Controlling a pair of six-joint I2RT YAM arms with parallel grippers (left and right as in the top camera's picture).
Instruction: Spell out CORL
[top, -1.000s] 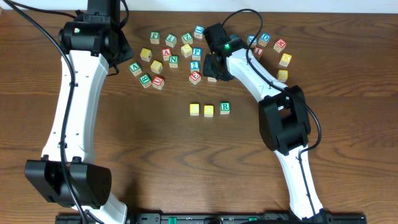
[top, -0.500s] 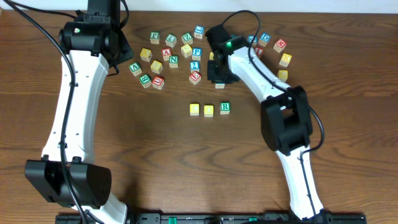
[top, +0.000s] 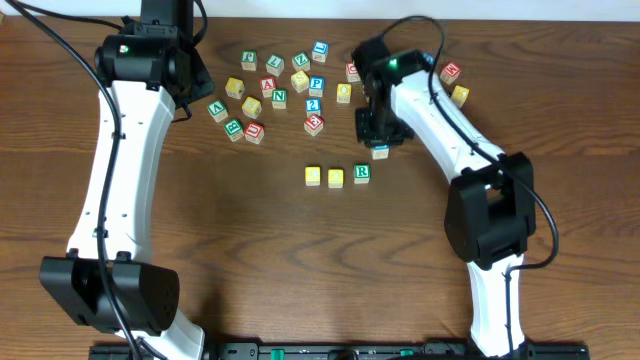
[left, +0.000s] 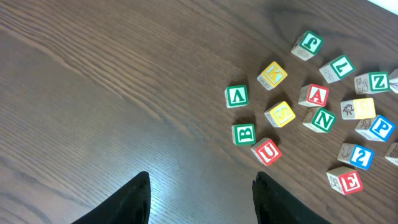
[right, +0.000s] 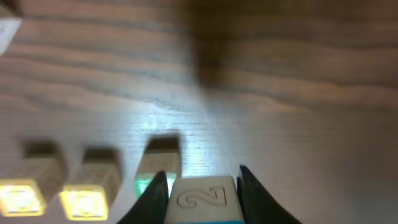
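A row stands mid-table: two yellow-topped cubes and a white cube with a green R. My right gripper hangs just behind the row's right end, shut on a white cube with a blue edge. The side facing the camera has an embossed 2, and its top letter cannot be read. In the right wrist view the yellow cubes glow at lower left, and the green-edged cube sits beside my left finger. My left gripper hovers open over bare wood at the back left.
Several loose letter cubes lie scattered at the back centre, with two more at the back right. The left wrist view shows the same scatter, among them V, B and U.
My right gripper has closed on the blue-edged cube and carried it from the back scatter forward and to the right, toward the row's right end. The left arm has stayed put.
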